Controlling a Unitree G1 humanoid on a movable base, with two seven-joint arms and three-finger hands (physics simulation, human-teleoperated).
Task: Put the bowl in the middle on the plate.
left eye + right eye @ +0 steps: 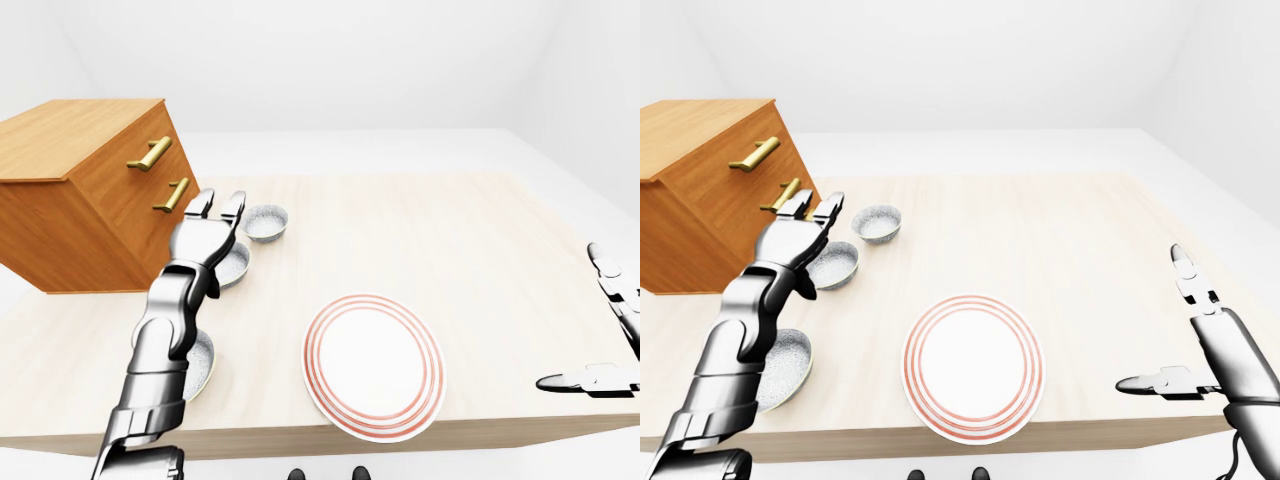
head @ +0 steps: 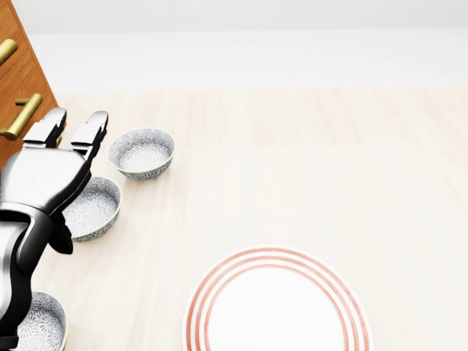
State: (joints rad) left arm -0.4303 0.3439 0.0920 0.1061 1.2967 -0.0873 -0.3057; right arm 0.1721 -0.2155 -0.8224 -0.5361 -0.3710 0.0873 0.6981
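Observation:
Three patterned grey bowls stand in a row down the left of the head view: the top bowl [image 2: 142, 153], the middle bowl [image 2: 95, 208] and the bottom bowl [image 2: 38, 326]. My left hand [image 2: 73, 130] hovers open over the middle bowl's left side, hiding part of its rim; its two fingers point toward the wooden cabinet and its thumb hangs beside the bowl. No finger closes round the bowl. The white plate [image 2: 276, 307] with red rings lies at the bottom centre. My right hand [image 1: 1160, 320] stays open over the table's near right part, holding nothing.
A wooden drawer cabinet [image 1: 80, 190] with brass handles stands on the table's left, just beyond my left fingertips. The light wooden table [image 1: 450, 230] stretches to the right of the bowls and above the plate.

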